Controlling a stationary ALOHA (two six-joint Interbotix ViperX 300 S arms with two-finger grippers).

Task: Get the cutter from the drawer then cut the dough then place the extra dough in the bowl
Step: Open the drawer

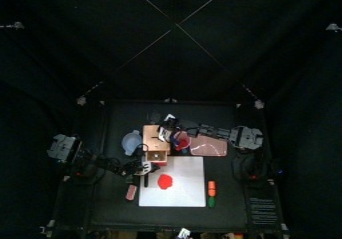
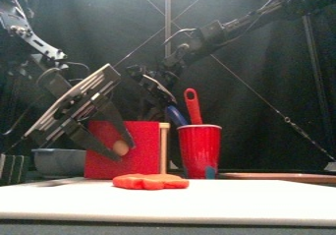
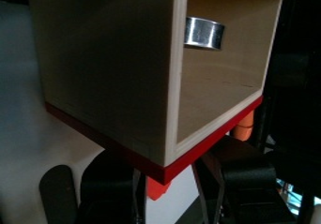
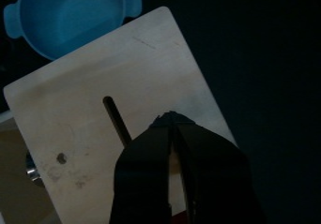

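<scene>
Left gripper (image 3: 160,176) was clenched on the knob of the red drawer front (image 2: 132,165), one jaw on either side, low centre of the left wrist frame; in the front view the same gripper slanted down from upper left onto the drawer front. Drawer stood open enough to show its inside, and the cutter (image 3: 205,33), round and metal, lay in there at the upper middle of the left wrist frame, against the far wall and not held by anything. Right gripper (image 4: 170,125) had its jaws pressed together with nothing between them, tips over the top of the wooden box (image 4: 113,78) near its dark slot; contact with the wood could not be told. Blue-grey bowl (image 4: 69,17) sat just beside the box, upper left of the right wrist frame, and at far left behind the drawer front in the front view. Red dough (image 2: 151,182) lay flat on the white cutting board (image 1: 187,168), low centre in the front view, in front of the box, untouched. Red cup (image 2: 199,150) stood just right of the box, upright, with a blue knife (image 2: 175,114) and a red knife (image 2: 192,101) sticking out of it
</scene>
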